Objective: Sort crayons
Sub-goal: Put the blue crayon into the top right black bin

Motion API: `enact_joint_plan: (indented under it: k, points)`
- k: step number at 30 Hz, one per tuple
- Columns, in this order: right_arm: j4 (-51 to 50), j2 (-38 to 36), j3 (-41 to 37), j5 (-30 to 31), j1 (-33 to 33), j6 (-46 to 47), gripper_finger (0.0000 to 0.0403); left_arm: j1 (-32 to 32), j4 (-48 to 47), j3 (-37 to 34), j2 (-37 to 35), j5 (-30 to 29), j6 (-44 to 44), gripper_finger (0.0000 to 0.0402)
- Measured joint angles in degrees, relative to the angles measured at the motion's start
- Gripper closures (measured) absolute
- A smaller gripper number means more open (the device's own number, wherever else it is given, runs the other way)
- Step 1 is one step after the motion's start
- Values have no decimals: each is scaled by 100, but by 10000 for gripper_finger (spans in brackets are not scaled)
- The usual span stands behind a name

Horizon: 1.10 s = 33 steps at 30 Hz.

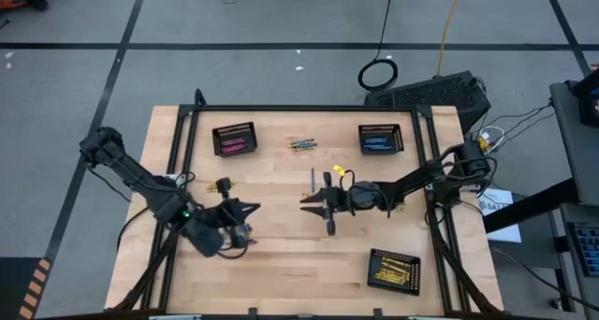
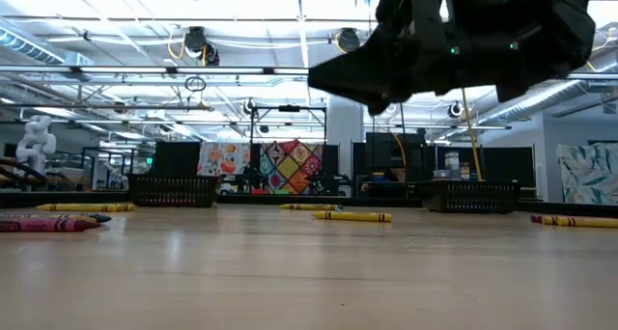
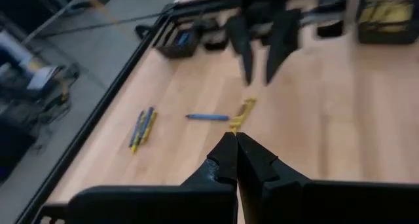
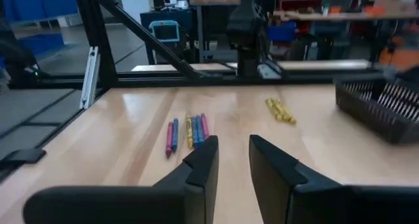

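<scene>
Crayons lie loose on the wooden table: a small bunch [image 1: 301,144] at the far middle, a yellow pair [image 3: 241,114] and a blue one [image 3: 207,117] near the centre. A pink, blue and yellow group [image 4: 190,131] and another yellow pair [image 4: 280,110] lie toward the left. My left gripper [image 3: 236,145] is shut and empty, raised left of centre [image 1: 247,208]. It points toward the right. My right gripper [image 4: 229,152] is open and empty. It is level at the centre [image 1: 314,206] and faces the left gripper.
Three black mesh baskets stand on the table: one with pink crayons [image 1: 234,139] at the far left, one with blue crayons [image 1: 381,139] at the far right, one with yellow crayons [image 1: 394,269] at the near right. A black frame [image 1: 309,108] rims the table.
</scene>
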Motion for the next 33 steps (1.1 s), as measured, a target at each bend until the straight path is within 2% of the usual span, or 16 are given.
enact_joint_plan:
  k: [4, 8, 13, 17, 20, 23, 28, 33]
  points:
    - [-663, -502, 9, 11, 0, -722, 332, 205, 28, -131, 278, 85, -326, 402]
    - [-1970, -1154, 9, 191, 2, -681, 332, 416, 844, -555, 564, 132, -392, 402]
    - [-3177, -1689, 9, 496, -4, -484, 332, 774, 3162, -1249, 953, 449, 213, 402]
    - [-3465, -1728, 7, 494, 0, -503, 332, 1205, 5109, -1645, 1380, 771, 725, 401]
    - [-3450, -1622, 7, 486, 0, -365, 332, 1609, 6027, -1719, 1772, 1336, 950, 394]
    - [-3404, -1449, 7, 452, 0, -351, 331, 2040, 6722, -1715, 2105, 1915, 1280, 367]
    - [-3431, -1204, 7, 443, 11, -332, 301, 2653, 6652, -1715, 2213, 2168, 1571, 298]
    - [-3695, -1201, 7, 461, 6, 43, 252, 3021, 5475, -1692, 1866, 2183, 1713, 244]
